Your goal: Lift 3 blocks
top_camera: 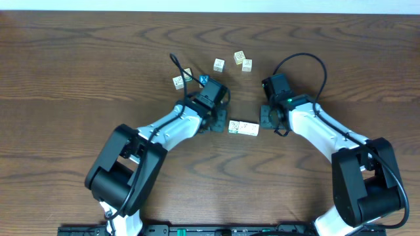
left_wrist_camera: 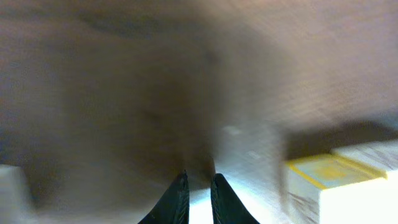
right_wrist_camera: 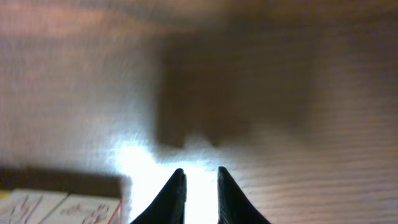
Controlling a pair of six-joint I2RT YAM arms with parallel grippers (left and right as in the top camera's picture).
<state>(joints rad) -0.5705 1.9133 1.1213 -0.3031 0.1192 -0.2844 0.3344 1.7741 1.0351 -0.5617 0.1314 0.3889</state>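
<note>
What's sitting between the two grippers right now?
A short row of cream-white blocks lies on the table between the left gripper and the right gripper. The overhead view shows this.

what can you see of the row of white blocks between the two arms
The row of blocks is three cream-white, wooden-looking cubes set end to end, faint green and orange marks on top. It lies flat on the table, slightly skewed, between the left fingers and right fingers; neither visibly grips it.
</note>
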